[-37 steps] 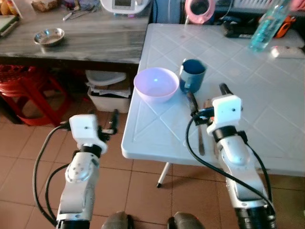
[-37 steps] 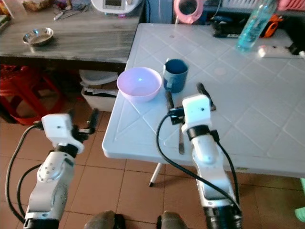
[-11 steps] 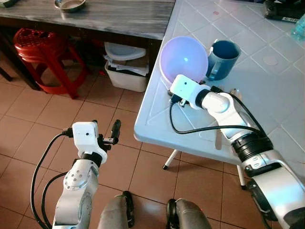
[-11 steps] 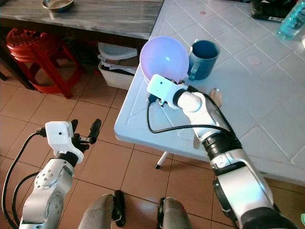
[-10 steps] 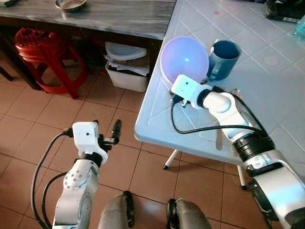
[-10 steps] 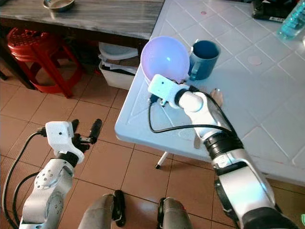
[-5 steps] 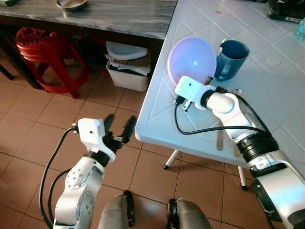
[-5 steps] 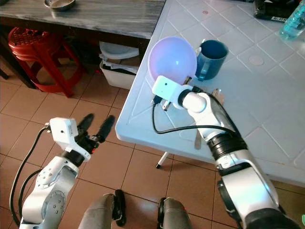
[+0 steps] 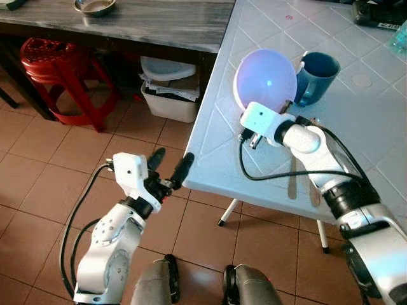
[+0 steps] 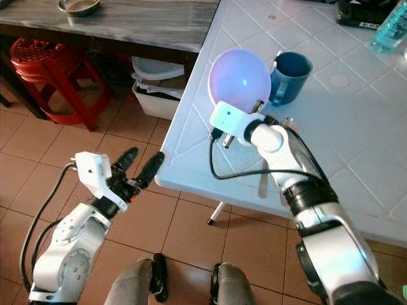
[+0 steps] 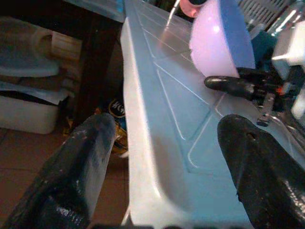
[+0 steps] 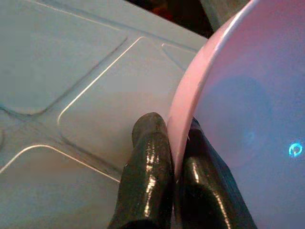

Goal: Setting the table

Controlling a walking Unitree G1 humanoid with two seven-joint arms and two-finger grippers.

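Pale blue-white moulded plastic, scored into a diamond grid, forms the top of the folding table [image 9: 356, 121] that serves as the landmark here. Near its front left corner the right gripper [image 12: 177, 157] pinches the rim of a lilac plastic bowl [image 9: 265, 81], one black finger outside the wall and one inside, and holds the bowl tipped up on edge so its hollow faces the camera. Just behind the bowl, further in on the table, stands a dark blue mug [image 9: 316, 68] with its handle [image 10: 277, 90] turned toward the bowl. On the table beside the right forearm lie two pieces of cutlery [image 9: 292, 183], their ends partly hidden by the arm. At the far edge of the table are a black object [image 9: 380, 13] and a pale blue bottle [image 10: 388, 28], cut off by the frame. The left gripper [image 9: 169, 169] hangs off the table's front left corner, over the floor, its two black fingers spread wide with nothing between them; both fingertips sit above the level of the table's top. To the left of the table runs a grey wood-grain counter [image 9: 152, 22] carrying a small steel bowl [image 9: 95, 6]. Under the counter sit a red plastic stool [image 9: 56, 67] and, next to the table's edge, a white plastic bin [image 9: 166, 89] with paper in it. The floor [image 9: 38, 190] around the table is terracotta tile with dark grout lines.
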